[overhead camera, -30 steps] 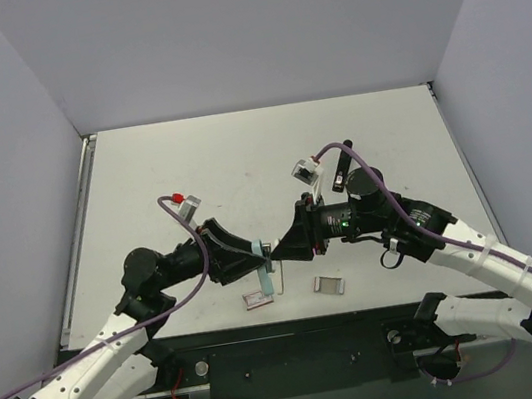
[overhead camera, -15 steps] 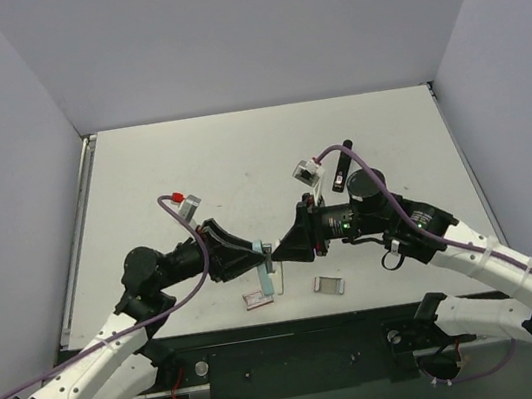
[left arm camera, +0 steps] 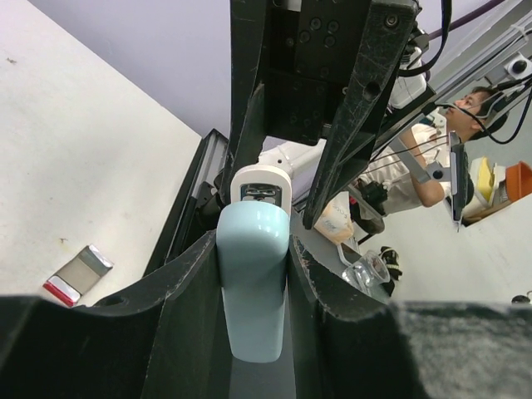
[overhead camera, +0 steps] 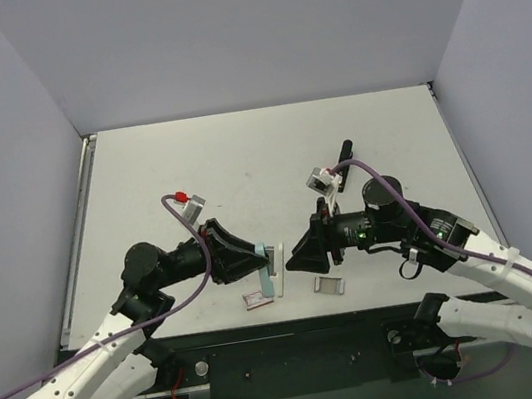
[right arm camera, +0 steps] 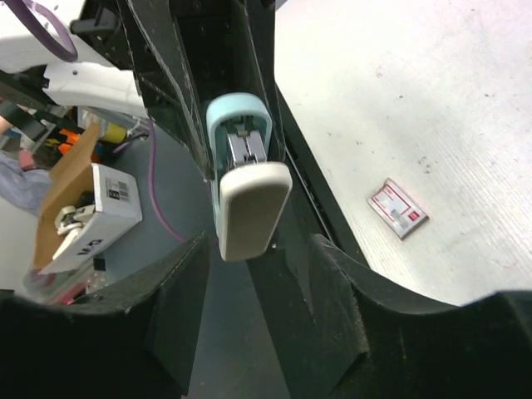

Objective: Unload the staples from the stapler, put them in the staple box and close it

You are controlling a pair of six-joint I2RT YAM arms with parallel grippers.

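Backing off, the right gripper (overhead camera: 293,261) has pulled away from the stapler (right arm camera: 248,195) it was touching a moment ago. Its fingers now stand spread and empty. Just ahead of them the left gripper (left arm camera: 252,249) pinches the stapler's blue body, which hangs open. Silvery staples (right arm camera: 245,150) seem to sit in the exposed channel, so opening looks done and removal is left.

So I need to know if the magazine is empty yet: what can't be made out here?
- Right wrist view: the stapler is open, and its metal channel is in plain view; silvery staples seem to remain, though not for certain.
- Left wrist view: the stapler's blue body hides the channel; the left gripper covers its sides.
- Top view: stapler too small, its rear under the gripper.
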